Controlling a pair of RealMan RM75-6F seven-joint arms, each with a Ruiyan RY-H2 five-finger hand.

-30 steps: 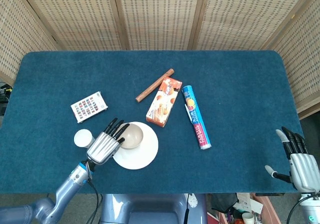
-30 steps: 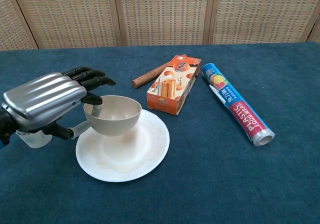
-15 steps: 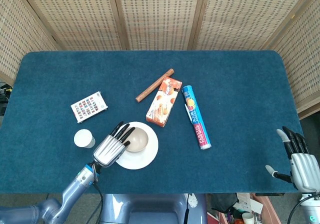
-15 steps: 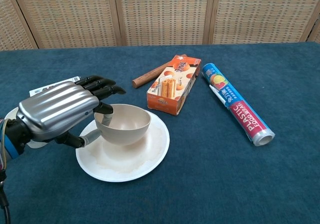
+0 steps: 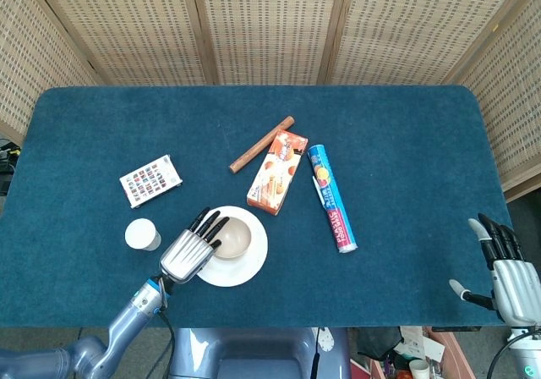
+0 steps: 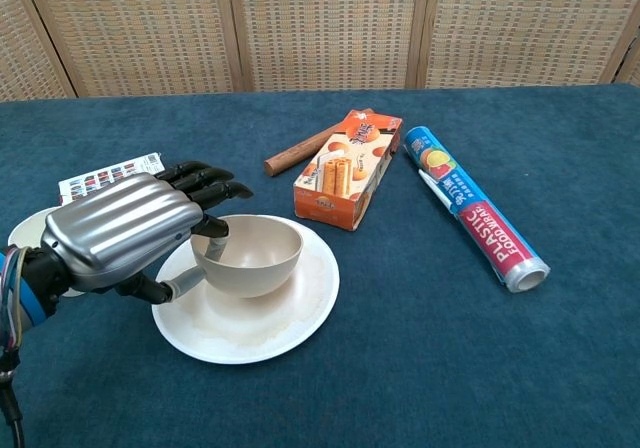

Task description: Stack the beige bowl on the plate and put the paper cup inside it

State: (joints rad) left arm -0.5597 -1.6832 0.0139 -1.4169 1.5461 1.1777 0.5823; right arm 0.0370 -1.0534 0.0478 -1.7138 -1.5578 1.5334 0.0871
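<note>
The beige bowl is just over the white plate near the table's front edge. My left hand holds the bowl by its left rim, one finger inside the rim and the thumb outside, below it. The white paper cup stands upright on the cloth just left of that hand; in the chest view the cup is mostly hidden behind the hand. My right hand hangs off the table's front right corner, fingers straight and apart, holding nothing.
Behind the plate lie an orange biscuit box, a brown stick and a blue plastic wrap roll. A card pack lies far left. Wicker screens stand along the table's back.
My left hand has carried the bowl a little to the right and lowered it towards the plate. The right hand has stayed put.
</note>
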